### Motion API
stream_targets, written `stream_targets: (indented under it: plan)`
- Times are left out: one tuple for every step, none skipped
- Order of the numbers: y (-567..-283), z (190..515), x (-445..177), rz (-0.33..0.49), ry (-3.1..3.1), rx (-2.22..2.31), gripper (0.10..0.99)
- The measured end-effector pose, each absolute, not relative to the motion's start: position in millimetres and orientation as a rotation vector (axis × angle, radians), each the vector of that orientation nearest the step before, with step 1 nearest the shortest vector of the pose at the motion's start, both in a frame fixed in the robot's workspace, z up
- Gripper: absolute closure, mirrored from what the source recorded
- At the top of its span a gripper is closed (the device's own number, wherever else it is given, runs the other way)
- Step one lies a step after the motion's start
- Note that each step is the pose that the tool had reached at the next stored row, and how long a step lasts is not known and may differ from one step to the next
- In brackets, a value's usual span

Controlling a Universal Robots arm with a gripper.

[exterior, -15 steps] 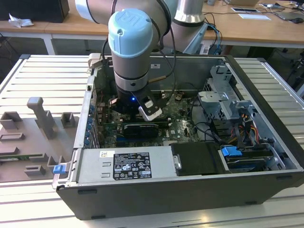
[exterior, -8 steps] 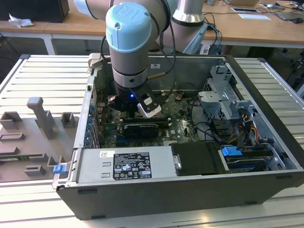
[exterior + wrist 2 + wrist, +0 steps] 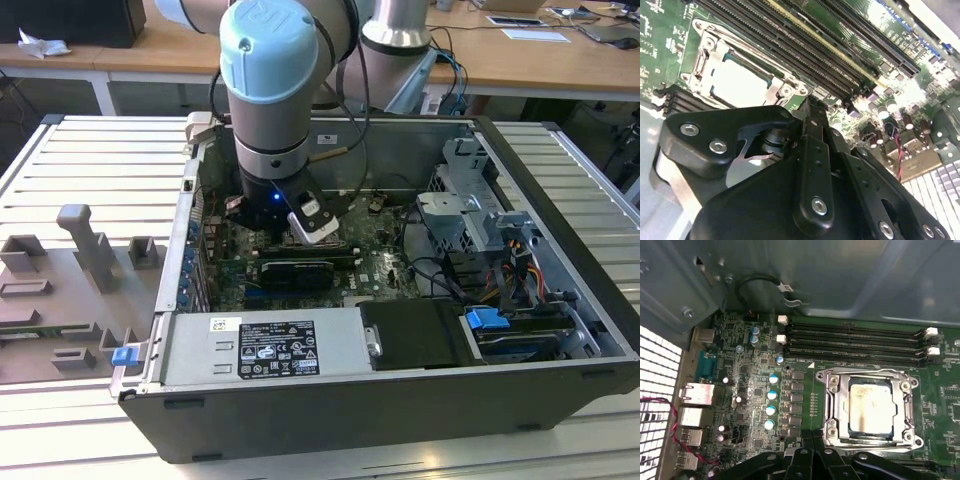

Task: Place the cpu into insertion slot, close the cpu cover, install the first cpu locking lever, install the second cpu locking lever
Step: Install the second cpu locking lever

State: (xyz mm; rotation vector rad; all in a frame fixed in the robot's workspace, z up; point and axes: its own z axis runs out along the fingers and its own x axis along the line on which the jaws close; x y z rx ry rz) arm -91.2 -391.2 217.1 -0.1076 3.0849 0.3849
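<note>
The cpu [image 3: 871, 409] is seen seated in the insertion slot [image 3: 836, 412] at lower right of the first wrist view, the cpu cover [image 3: 905, 405] lowered around it. The gripper [image 3: 812, 452] is held just beside it, jaws closed, empty. The computer case [image 3: 560, 200] is carried on a slatted counter [image 3: 80, 170].

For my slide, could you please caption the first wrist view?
The cpu sits in the insertion slot, framed by the cpu cover, below the memory slots.
</note>
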Motion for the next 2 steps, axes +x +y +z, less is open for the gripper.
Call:
stream_targets:
  plan:
    - [-391.2,217.8,-91.2,0.388,3.084,-0.108,0.980]
    - [-391.2,217.8,-91.2,0.388,3.084,-0.108,0.980]
